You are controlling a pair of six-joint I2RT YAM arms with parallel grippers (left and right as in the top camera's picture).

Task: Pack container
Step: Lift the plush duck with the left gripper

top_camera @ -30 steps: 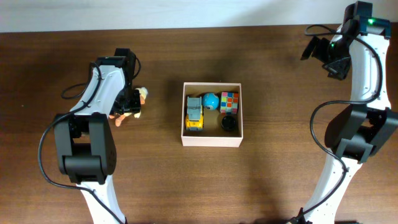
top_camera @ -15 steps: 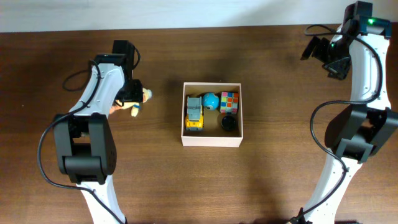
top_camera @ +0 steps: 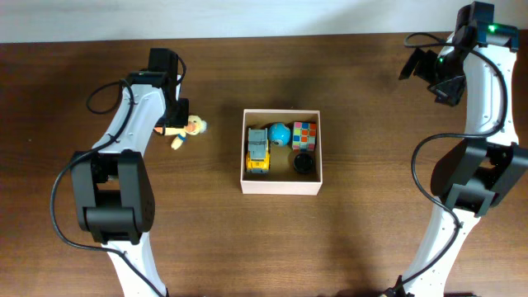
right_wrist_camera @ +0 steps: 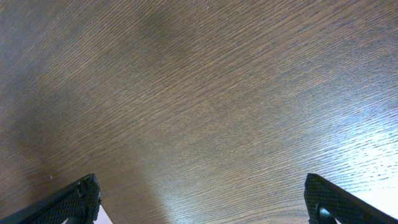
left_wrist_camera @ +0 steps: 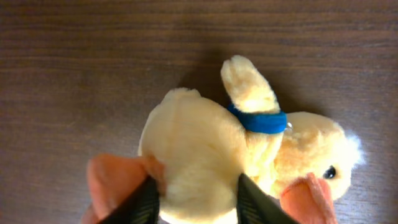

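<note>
Container [top_camera: 280, 186] partly filled; plush duck [left_wrist_camera: 211, 155] pinched in left end effector [left_wrist_camera: 199, 200].

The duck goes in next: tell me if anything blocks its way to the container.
Nothing visible does. Only bare table lies between the duck, held in the left gripper, and the container.

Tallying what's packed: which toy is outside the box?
The plush duck, yellow with a blue collar, held in the left gripper left of the container. The toy truck, blue ball, colour cube and black piece sit inside it.
</note>
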